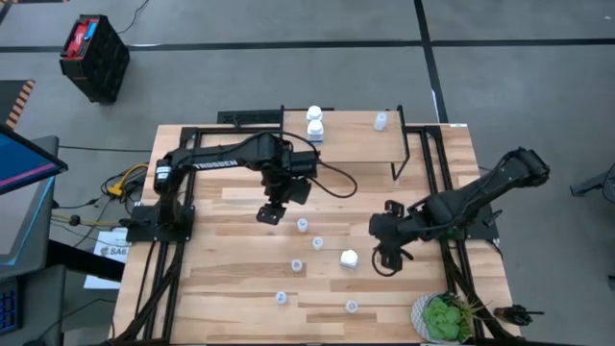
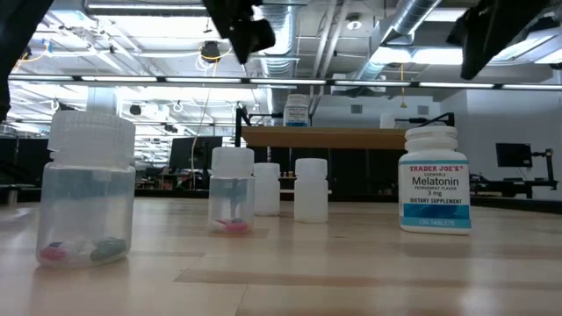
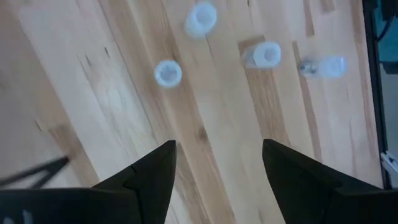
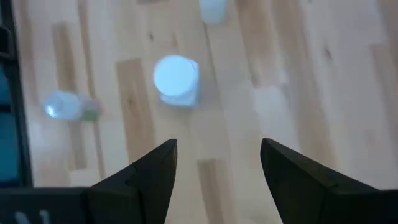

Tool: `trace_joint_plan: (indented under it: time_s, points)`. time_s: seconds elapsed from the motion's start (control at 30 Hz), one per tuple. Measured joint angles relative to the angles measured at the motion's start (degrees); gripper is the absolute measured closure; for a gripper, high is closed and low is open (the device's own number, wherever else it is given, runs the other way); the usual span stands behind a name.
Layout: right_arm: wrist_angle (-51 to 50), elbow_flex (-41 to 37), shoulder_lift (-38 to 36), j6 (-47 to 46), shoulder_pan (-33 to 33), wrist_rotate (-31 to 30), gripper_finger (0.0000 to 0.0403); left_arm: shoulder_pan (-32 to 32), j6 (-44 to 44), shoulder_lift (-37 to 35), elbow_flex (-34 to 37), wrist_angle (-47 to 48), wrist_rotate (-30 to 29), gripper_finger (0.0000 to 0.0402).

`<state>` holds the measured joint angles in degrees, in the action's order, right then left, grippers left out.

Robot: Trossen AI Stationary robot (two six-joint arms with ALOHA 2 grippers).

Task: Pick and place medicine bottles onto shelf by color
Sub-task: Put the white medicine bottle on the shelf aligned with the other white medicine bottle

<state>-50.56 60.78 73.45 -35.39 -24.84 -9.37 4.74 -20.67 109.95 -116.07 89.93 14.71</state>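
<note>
The shelf point(image 1: 346, 144) stands at the table's far middle with two white bottles point(image 1: 314, 123) on its left part and one pale blue bottle point(image 1: 381, 120) on its right. One white bottle point(image 1: 349, 258) and several pale blue bottles point(image 1: 303, 225) stand upright on the table's slats. My left gripper point(image 1: 270, 213) hovers open above the table, just left of the nearest blue bottle point(image 3: 168, 73). My right gripper point(image 1: 387, 258) hovers open to the right of the white bottle point(image 4: 176, 78). In the low view that white bottle point(image 2: 435, 180) shows a Melatonin label.
A potted green plant point(image 1: 442, 317) sits at the table's near right corner. The shelf's black legs point(image 1: 396, 168) stand on the tabletop behind both grippers. A black crate point(image 1: 94, 56) is on the floor beyond the far left corner. A screen point(image 1: 19, 168) and cables are at the left.
</note>
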Motion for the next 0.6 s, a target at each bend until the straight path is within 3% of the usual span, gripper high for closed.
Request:
trace_joint_plan:
  time_s: [0.27,0.5,0.6]
  points:
    - [6.2,-7.8,1.4,-8.5,-0.6,0.0,0.0148,0.1,2.7,-9.2,15.8,-2.7,0.0,0.0178]
    - [11.4,-8.7,8.1,-8.3,-2.4,0.7,0.0148,0.2,6.0,-20.5,32.1,-11.3,0.0,0.0178]
    - [13.7,-8.7,11.7,-7.9,-3.1,3.8,0.0148,0.2,7.9,-26.1,38.6,-17.2,0.0,0.0178]
